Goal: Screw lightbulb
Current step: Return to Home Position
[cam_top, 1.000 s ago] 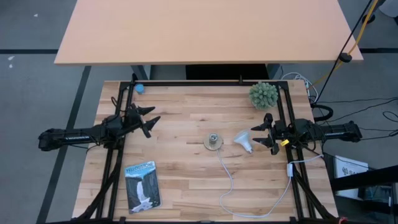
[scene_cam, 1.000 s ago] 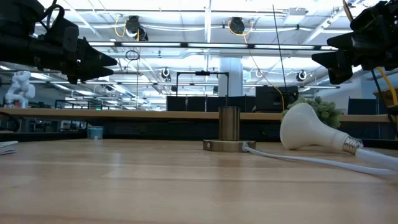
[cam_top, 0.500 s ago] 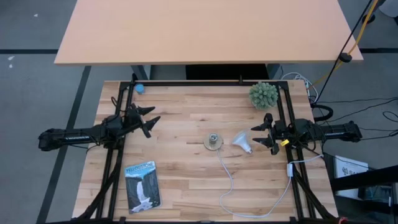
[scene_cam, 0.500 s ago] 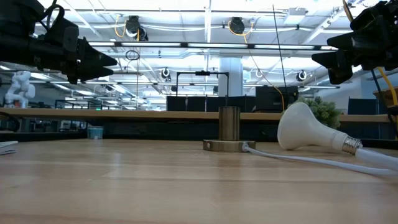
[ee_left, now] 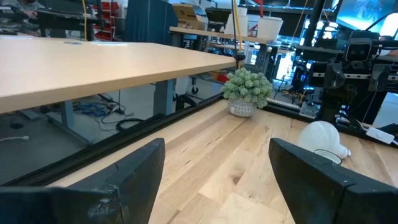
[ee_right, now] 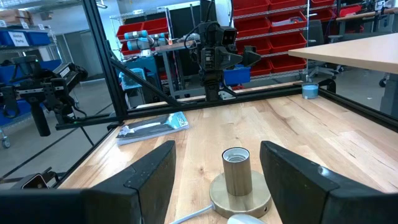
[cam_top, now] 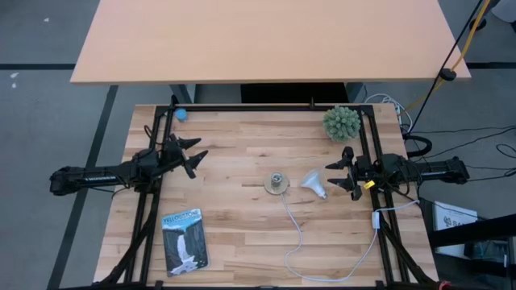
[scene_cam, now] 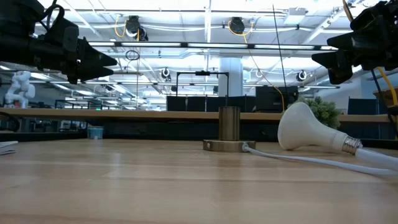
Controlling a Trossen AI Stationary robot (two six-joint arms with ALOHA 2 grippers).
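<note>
Left arm is parked over the left side of the counter point(cam_top: 242, 217). The left pincer point(cam_top: 197, 153) is spread wide with nothing in it, well apart from everything that matters. There's a booklet point(cam_top: 185, 240) lying flat near the front left corner, not involved.

In the middle sits the socket point(cam_top: 276, 183) on its round metal base, upright and empty, with its white cord point(cam_top: 298, 242) trailing off toward the front right. Just to the right of it the lightbulb point(cam_top: 316, 183) lies on its side on the wood. Its dome is toward the socket and its threaded end points toward the front right, near the socket but not in it. Behind that, toward the back right, is a spiky green ball point(cam_top: 342, 122).

The right pincer point(cam_top: 332, 177) hangs just beside the bulb's threaded end, above the counter, fingers apart and holding nothing.

So as it lies, the bulb isn't screwed in. Both arms look pulled back and idle, like things are wrapping up. To get it screwed in, the bulb would have to be picked up again.

Compared with a second ago, the bulb has rolled a hair toward the socket and settled. The arms haven't budged.
</note>
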